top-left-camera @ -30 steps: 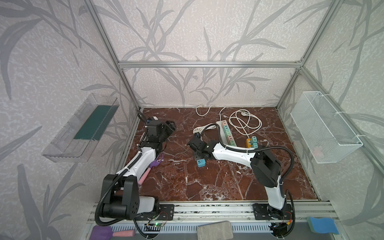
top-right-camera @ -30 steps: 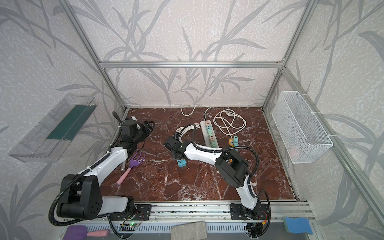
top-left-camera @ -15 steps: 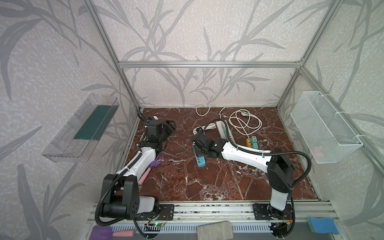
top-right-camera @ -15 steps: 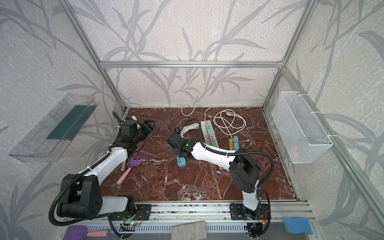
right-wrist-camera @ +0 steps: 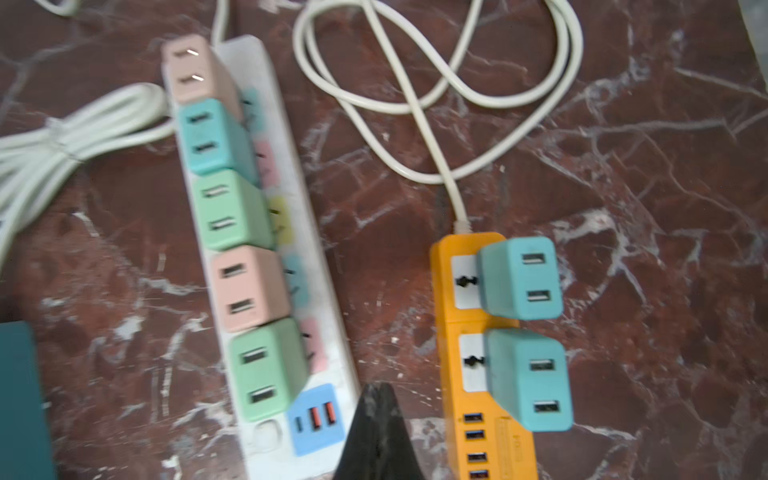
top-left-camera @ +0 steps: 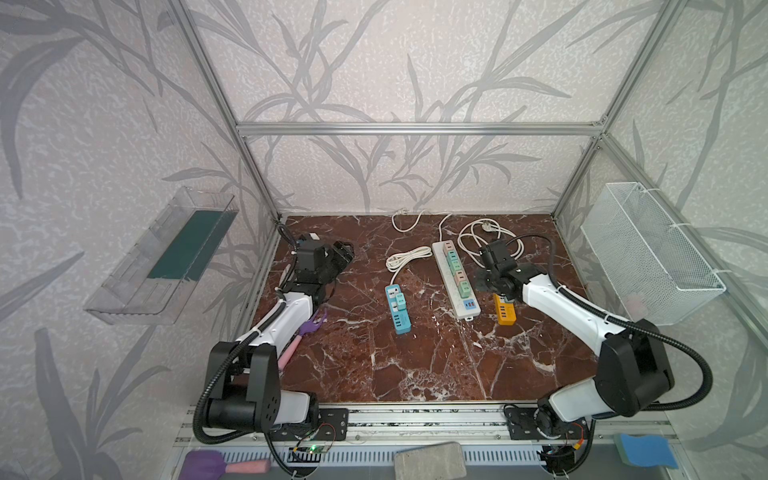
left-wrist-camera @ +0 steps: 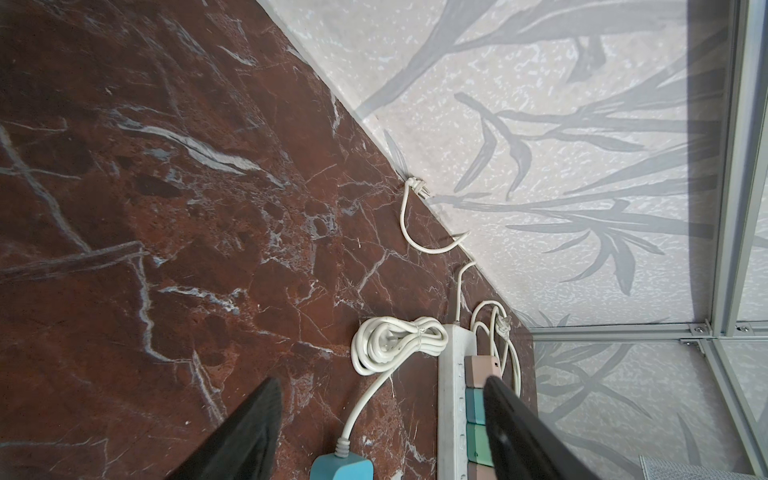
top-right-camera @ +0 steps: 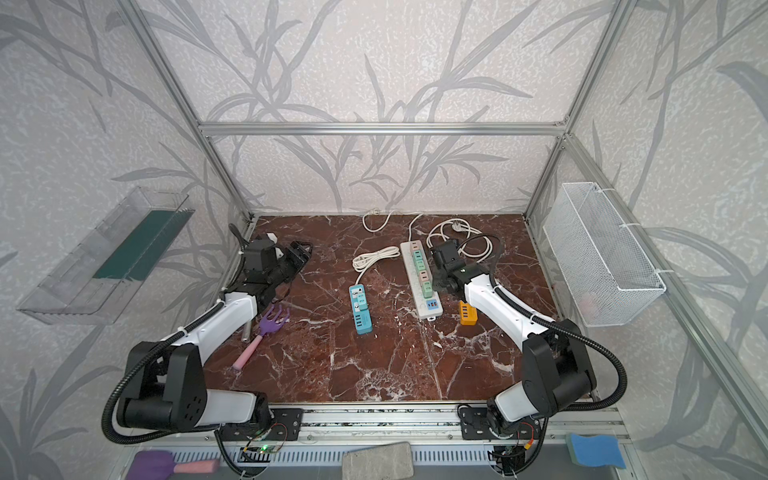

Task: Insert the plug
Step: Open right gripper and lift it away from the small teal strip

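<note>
A mint plug (top-left-camera: 400, 300) (top-right-camera: 362, 299) stands upright in the blue power strip (top-left-camera: 398, 309) (top-right-camera: 360, 309) at the floor's middle. My right gripper (top-left-camera: 488, 286) (top-right-camera: 449, 286) hangs off to its right, above the gap between the white strip (top-left-camera: 455, 278) (right-wrist-camera: 266, 232) and the orange strip (top-left-camera: 505, 311) (right-wrist-camera: 482, 374). In the right wrist view this gripper (right-wrist-camera: 376, 390) is shut with nothing in it. My left gripper (top-left-camera: 345, 253) (left-wrist-camera: 382, 379) is open and empty at the far left, facing the blue strip's cord end (left-wrist-camera: 340, 467).
Several pastel plugs fill the white strip, and two teal plugs (right-wrist-camera: 519, 278) sit in the orange one. White cords (top-left-camera: 490, 237) lie at the back. A purple rake (top-left-camera: 307, 332) lies by the left arm. A wire basket (top-left-camera: 648, 253) hangs on the right wall.
My right gripper has left the blue strip, swung right to between the white and orange strips, and shut. The mint plug stays in the blue strip. The left arm has not moved.
</note>
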{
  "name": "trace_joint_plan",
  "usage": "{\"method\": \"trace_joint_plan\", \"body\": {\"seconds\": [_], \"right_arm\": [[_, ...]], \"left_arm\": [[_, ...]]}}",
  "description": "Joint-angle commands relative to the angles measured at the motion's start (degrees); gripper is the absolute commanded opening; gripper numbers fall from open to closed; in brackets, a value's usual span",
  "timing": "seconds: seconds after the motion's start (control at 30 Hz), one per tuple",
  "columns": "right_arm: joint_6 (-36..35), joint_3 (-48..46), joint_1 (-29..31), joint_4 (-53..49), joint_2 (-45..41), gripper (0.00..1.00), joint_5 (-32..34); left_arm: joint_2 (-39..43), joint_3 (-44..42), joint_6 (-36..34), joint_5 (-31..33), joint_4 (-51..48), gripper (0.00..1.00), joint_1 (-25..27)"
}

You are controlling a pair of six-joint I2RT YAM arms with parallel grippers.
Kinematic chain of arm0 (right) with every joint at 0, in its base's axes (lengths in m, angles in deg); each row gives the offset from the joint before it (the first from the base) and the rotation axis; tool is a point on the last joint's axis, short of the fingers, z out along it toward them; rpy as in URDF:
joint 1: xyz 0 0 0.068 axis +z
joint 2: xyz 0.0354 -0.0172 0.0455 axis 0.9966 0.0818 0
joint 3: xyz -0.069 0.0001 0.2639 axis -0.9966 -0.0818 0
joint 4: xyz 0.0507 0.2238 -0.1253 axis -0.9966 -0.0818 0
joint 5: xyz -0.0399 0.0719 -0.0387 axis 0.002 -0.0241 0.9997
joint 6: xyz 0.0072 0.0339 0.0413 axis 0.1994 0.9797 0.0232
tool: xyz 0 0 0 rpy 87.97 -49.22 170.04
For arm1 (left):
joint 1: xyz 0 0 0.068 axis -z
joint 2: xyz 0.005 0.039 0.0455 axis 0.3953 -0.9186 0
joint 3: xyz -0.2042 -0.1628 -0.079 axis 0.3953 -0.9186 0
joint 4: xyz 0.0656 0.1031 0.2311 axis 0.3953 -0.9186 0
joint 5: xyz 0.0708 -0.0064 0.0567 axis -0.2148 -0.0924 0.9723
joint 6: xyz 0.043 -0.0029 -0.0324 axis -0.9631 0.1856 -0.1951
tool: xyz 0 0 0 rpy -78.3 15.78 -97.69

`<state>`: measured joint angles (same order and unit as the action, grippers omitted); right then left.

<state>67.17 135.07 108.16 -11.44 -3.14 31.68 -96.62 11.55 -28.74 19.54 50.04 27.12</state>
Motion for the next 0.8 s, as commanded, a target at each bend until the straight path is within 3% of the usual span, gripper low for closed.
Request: {"method": "trace_joint_plan", "body": {"seconds": [0.0, 0.07, 0.33, 0.77], "right_arm": [[-1.56, -1.8, -1.18, 0.24, 1.15, 0.0, -4.42], [-1.98, -1.75, -1.67, 0.07, 3.83, 0.0, -6.91], [0.52, -3.83, -2.29, 3.17, 10.54, 0.0, -6.4], [6.6, -4.61, 5.16, 13.97, 14.76, 0.0, -21.55]], "left_arm": [[-0.83, 0.68, 1.0, -1.2, 1.47, 0.76, -0.16], [-1.01, 0.68, 1.08, -1.5, 1.56, 0.75, -0.2], [-1.29, 0.63, 0.91, -1.99, 2.26, 0.75, 0.18], [-1.78, 0.58, 1.14, -2.9, 3.14, 0.74, 0.21]]}}
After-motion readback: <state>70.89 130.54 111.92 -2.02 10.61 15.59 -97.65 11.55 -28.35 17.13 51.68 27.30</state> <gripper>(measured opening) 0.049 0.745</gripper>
